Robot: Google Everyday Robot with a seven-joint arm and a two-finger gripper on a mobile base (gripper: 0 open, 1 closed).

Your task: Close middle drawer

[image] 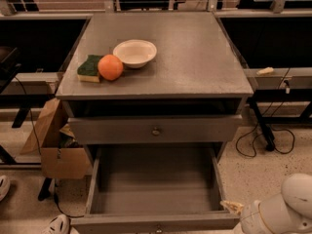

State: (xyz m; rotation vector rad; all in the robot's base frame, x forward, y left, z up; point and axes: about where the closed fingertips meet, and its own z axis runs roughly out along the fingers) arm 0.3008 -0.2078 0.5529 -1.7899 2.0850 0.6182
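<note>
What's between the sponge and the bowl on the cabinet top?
The orange, against the sponge, beside the bowl, in the camera view. The claw sits bottom right by the open middle drawer.

Likely a lab or workshop: speckled floor (258,174), loose cables (265,143), cardboard box (58,157), metal rails (44,15). The tool (233,207) shows at bottom right.
</note>
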